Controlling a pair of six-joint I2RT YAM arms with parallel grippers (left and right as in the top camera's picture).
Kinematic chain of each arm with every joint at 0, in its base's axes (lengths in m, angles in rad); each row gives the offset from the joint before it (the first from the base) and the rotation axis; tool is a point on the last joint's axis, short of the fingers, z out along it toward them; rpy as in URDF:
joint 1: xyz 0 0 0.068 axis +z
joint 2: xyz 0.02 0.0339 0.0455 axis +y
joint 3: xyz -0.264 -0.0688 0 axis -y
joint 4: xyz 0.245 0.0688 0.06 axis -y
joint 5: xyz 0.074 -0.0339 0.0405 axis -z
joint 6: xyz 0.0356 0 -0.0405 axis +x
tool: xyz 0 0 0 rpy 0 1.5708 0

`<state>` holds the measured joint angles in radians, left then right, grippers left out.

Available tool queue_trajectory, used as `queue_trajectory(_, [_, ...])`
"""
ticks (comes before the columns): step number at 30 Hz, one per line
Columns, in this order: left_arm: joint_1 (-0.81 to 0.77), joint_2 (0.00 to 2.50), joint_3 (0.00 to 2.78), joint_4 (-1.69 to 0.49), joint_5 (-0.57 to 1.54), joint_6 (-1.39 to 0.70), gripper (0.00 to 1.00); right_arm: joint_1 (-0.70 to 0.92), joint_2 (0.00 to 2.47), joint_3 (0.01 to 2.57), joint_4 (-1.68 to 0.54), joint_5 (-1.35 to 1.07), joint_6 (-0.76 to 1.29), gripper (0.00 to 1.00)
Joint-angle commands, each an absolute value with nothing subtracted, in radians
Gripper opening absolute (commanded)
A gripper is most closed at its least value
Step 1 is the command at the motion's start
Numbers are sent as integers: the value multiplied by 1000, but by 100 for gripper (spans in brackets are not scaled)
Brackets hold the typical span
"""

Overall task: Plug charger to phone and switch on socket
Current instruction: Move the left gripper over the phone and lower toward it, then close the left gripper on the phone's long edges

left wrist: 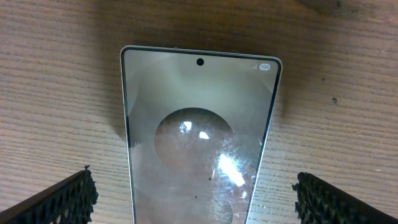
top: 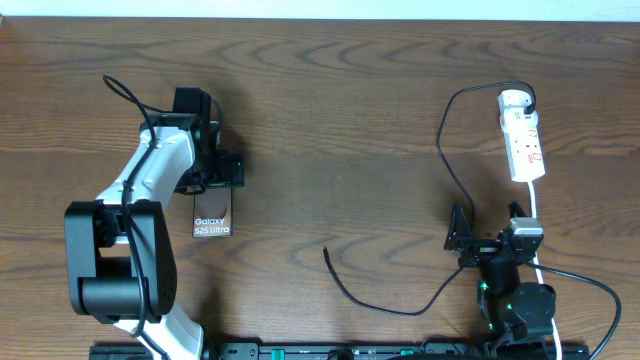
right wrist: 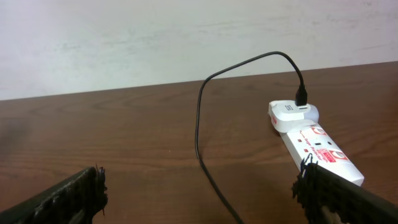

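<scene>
Hardly begun: phone unplugged, both grippers empty.
We see the charger (right wrist: pixel 198 124) seated at the far end of the socket (top: pixel 524 140), its connector tip (top: pixel 327 252) loose on the table (top: pixel 340 130), well apart from the phone (top: pixel 212 218). The left gripper (left wrist: pixel 196 182) is spread wide astride the phone, and the right gripper (right wrist: pixel 202 174) gapes, holding nothing. Plugging and switching remain, we judge.

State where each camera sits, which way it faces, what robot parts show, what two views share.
Overhead: above the table, facing down; left arm, right arm, phone, socket, charger.
Left wrist: on its arm, facing down at the phone; left hand fingers at bottom corners.
Right wrist: low, facing across the table to the wall; right hand fingers at bottom corners.
Shared: socket and charger, overhead and right wrist.
</scene>
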<state>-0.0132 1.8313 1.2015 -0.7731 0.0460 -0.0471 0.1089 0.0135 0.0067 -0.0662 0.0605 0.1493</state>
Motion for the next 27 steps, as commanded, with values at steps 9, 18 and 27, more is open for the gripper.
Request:
queue_trajectory(9, [-9, 1876, 1195, -768, 33, -34, 99, 104, 9, 6, -70, 65, 156, 99])
queue_trajectory(18, [-9, 1876, 1171, -759, 33, -33, 99, 104, 9, 6, -70, 65, 156, 99])
queue_trajectory(27, [-9, 1876, 1096, -671, 33, -34, 99, 104, 9, 6, -70, 65, 156, 99])
